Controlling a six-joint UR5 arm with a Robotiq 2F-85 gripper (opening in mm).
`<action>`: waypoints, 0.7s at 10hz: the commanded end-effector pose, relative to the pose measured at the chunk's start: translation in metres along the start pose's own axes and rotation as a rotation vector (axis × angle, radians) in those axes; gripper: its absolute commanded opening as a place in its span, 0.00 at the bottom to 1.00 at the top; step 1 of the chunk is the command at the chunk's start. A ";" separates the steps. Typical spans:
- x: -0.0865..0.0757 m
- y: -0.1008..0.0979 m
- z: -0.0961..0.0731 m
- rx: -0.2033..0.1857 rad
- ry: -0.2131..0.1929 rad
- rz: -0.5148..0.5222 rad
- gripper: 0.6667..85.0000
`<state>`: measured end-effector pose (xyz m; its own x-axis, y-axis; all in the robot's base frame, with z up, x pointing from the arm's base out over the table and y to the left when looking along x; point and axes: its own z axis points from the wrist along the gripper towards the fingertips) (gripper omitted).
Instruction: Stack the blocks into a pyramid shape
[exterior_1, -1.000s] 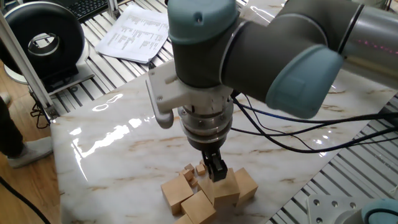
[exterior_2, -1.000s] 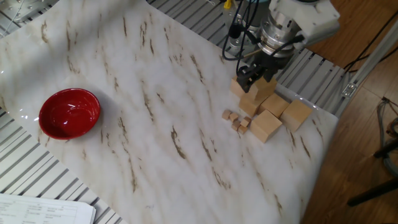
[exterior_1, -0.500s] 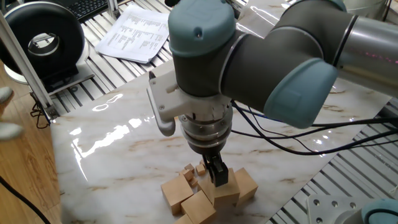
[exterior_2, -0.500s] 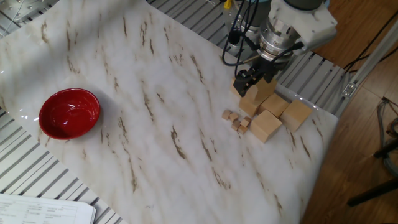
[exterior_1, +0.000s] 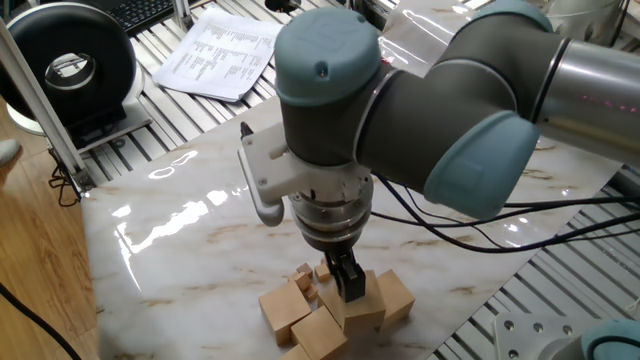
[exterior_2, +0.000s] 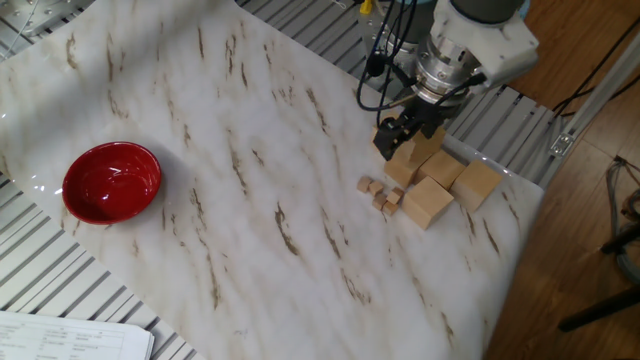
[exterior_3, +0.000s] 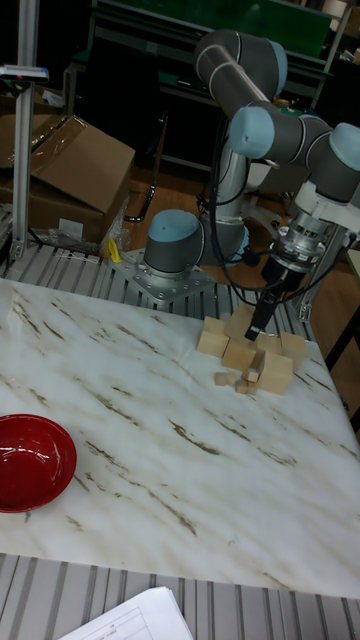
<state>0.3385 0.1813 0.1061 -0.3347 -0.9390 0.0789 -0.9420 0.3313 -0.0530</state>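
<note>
Your blocks sit huddled near the far corner of the counter, touching one another in a loose cluster and not yet stepped into any pyramid; they look like plain light wood, rigid and square-edged, probably light and not fragile, so I would take each by two opposite flat faces, squarely, since smooth wood may slip if pinched on a corner; a few tiny cubes lie just beside them and could get nudged; the tool hangs down among the blocks, its dark fingers close together at one block's upper face, but you cannot tell from any view whether it grips that block or merely touches it; the counter is glossy, marbled and likely slick, so blocks may slide when bumped; a shiny red bowl stands well apart at the opposite side.
</note>
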 end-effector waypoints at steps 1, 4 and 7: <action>-0.008 0.008 -0.004 -0.019 -0.032 0.021 0.95; 0.007 0.003 -0.024 -0.021 0.023 0.043 0.81; 0.014 0.000 -0.032 -0.018 0.046 0.041 0.75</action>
<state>0.3345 0.1727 0.1305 -0.3642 -0.9240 0.1162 -0.9313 0.3613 -0.0461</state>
